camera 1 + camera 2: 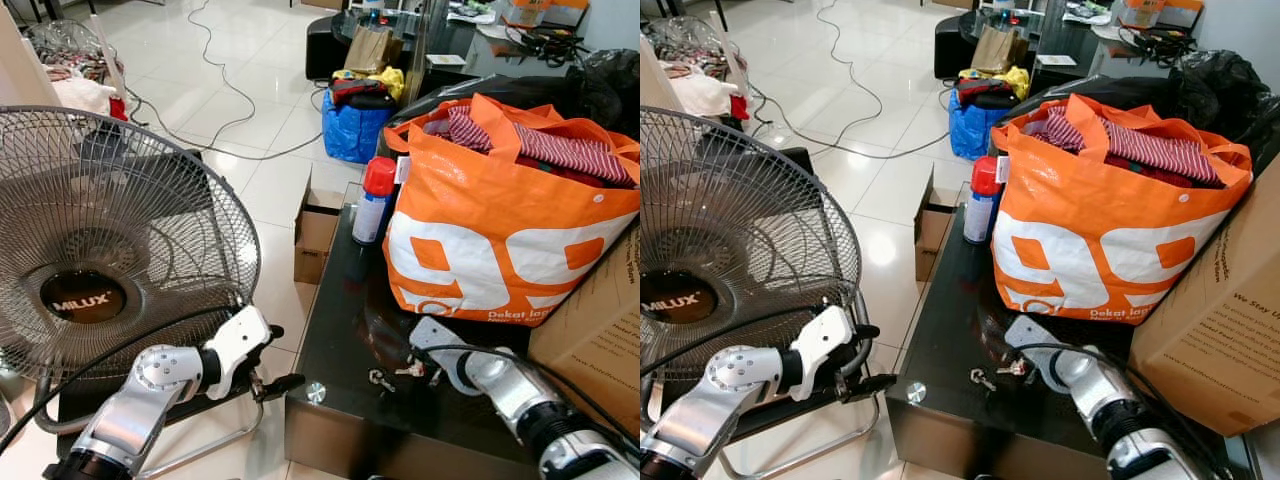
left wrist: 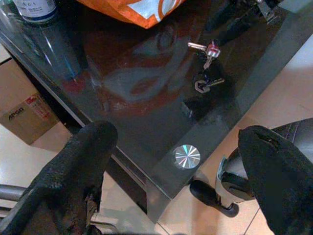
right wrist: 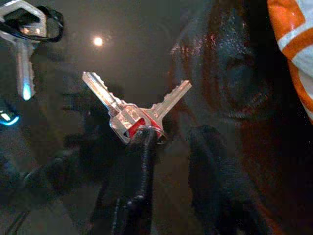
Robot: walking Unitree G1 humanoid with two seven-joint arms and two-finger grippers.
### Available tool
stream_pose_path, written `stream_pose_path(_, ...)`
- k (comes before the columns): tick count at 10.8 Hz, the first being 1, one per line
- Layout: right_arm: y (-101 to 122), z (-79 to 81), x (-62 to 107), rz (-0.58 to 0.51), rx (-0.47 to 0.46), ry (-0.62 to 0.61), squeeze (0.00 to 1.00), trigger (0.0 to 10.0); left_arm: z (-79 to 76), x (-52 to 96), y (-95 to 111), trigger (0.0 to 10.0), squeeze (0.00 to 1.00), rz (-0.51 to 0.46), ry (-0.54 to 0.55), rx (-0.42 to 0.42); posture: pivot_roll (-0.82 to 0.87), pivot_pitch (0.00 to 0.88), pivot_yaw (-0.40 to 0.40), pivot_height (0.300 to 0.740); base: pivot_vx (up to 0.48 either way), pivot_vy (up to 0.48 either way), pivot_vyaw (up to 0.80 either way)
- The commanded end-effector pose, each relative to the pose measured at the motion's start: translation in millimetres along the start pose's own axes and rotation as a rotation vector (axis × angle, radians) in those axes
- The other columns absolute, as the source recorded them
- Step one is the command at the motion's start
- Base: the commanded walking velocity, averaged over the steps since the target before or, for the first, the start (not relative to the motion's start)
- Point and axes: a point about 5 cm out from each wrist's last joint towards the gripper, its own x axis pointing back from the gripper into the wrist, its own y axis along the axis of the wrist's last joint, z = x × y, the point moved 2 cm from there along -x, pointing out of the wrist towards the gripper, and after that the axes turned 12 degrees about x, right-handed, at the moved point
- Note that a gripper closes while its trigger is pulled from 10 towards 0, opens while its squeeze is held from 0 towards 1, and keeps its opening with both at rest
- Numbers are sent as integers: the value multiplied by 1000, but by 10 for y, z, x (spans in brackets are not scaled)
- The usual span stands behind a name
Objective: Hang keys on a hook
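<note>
The keys (image 3: 132, 115) lie flat on the black glass desk (image 1: 330, 330) near its front edge, and the right pincer (image 3: 168, 139) sits low over them, one finger (image 3: 142, 147) touching the red-tagged bunch and the jaws only narrowly parted, seemingly to pinch it up. The left pincer (image 2: 181, 166) hovers wide open off the desk's corner, beside the fan (image 1: 100, 260). The orange bag (image 1: 510, 230) crowds behind, so free room lies forward, past the edge.

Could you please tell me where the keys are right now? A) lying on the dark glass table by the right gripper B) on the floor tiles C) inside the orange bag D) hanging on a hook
A: the keys lie on the dark glass table, at the right gripper.
</note>
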Motion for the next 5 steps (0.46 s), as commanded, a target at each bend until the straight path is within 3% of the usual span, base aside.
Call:
stream_pose_path(1, 35, -27, 29, -35, 41, -1, 1000, 10000, -10, -1, -6, 10000, 0, 11, -7, -16, -70, 0, -67, 740, 0, 0, 0)
stream_pose_path(2, 88, -38, 30, -55, 69, -7, 1000, 10000, -10, 3, -9, 10000, 0, 11, -7, -16, -70, 0, -67, 740, 0, 0, 0)
stream_pose_path(3, 100, -40, 10, -34, 97, -14, 0, 10000, -10, 3, -9, 10000, 0, 12, -8, -16, -67, 0, -70, 740, 0, 0, 0)
stream_pose_path(5, 69, -39, -14, 35, 195, 10, 0, 10000, -12, 2, -10, 10000, 0, 17, -14, -18, -67, 0, -67, 740, 0, 0, 0)
